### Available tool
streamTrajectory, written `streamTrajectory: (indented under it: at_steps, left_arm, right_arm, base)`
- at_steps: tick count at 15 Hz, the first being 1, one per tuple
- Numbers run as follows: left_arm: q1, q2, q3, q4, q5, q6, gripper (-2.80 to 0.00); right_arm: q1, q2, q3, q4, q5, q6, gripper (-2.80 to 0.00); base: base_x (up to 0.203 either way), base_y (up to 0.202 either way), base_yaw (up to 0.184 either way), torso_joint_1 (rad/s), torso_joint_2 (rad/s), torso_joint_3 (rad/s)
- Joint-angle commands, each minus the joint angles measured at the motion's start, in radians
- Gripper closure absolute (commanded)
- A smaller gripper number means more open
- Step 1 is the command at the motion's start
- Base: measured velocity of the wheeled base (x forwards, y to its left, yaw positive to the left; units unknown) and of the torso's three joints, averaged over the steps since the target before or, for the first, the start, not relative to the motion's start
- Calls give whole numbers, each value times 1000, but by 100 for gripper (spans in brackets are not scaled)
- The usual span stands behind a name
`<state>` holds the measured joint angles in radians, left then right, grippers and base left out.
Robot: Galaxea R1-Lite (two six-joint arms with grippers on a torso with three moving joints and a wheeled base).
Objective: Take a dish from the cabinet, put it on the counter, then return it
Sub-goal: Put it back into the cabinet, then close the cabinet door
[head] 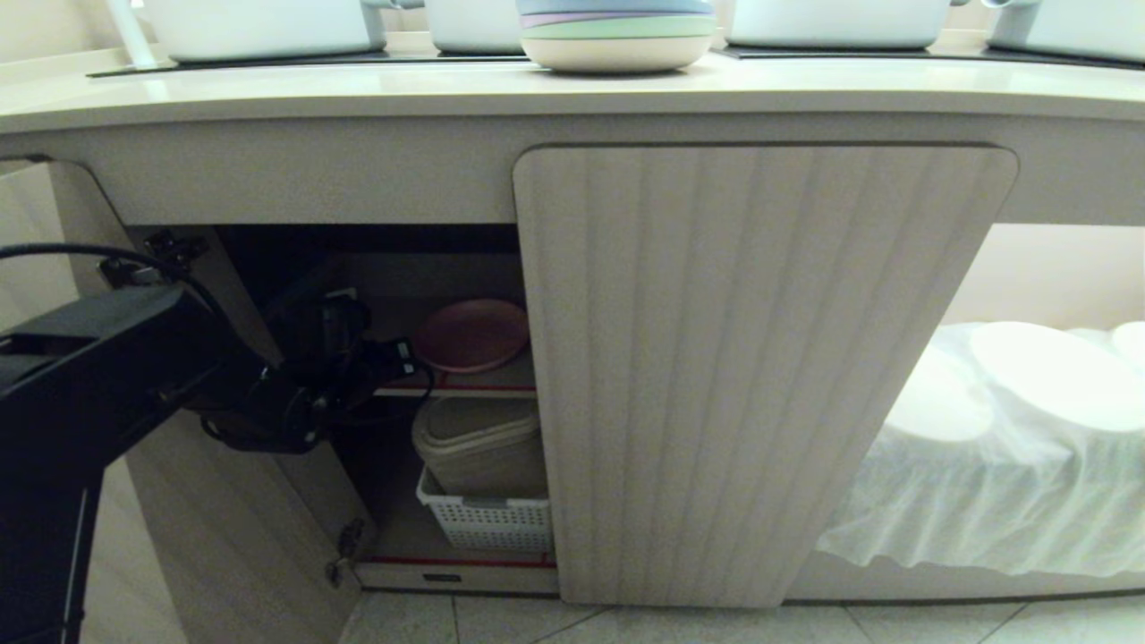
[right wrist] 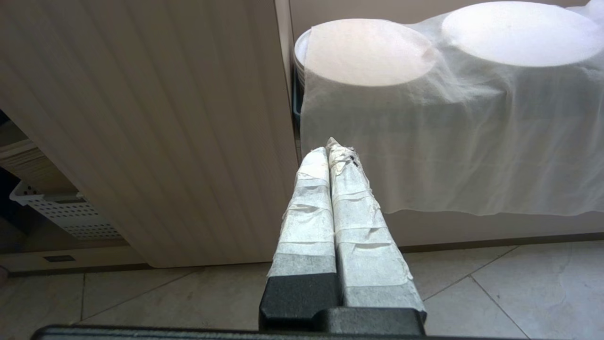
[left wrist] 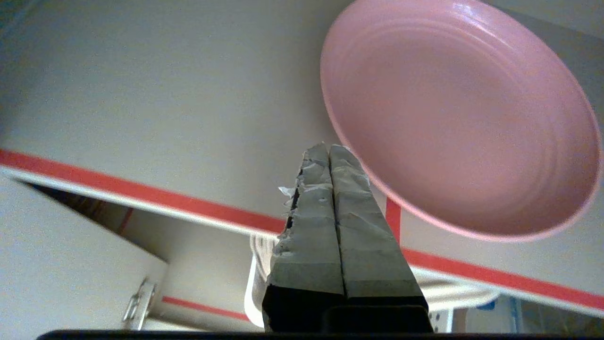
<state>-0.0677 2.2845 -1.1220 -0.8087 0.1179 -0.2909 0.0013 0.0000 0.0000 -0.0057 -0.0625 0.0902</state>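
My left gripper (left wrist: 329, 150) at the pink dish's rim, fingers pressed together

The dish (head: 471, 334) lies on the red-edged shelf (head: 465, 390) inside the open cabinet (head: 760, 358), at about two o'clock from my empty fingertips in the wrist view. My right gripper (right wrist: 329, 148) hangs pinched closed before the fluted door, holding nothing.

The open cabinet (head: 376, 268) interior lay in deep shadow. Right of it, the white cloth (head: 1002, 483) glared brightly, overexposed.
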Motion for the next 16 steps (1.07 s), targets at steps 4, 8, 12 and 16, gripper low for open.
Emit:
streamTrajectory:
  at_steps: [4, 8, 12, 16]
  left_arm:
    - [0, -77, 109, -34, 2, -1, 0]
    - [4, -129, 258, -111, 2, 16, 0]
    - [5, -200, 401, -208, 0, 45, 0]
    - [-1, -294, 513, -212, 0, 49, 0]
  right_arm:
    - [0, 0, 0, 0, 0, 0, 0]
    - [0, 0, 0, 0, 0, 0, 0]
    - [0, 0, 0, 0, 0, 0, 0]
    - [0, 0, 0, 0, 0, 0, 0]
  base:
    - [0, 0, 0, 0, 0, 0]
    - [0, 0, 0, 0, 0, 0]
    - [0, 0, 0, 0, 0, 0]
    - [0, 0, 0, 0, 0, 0]
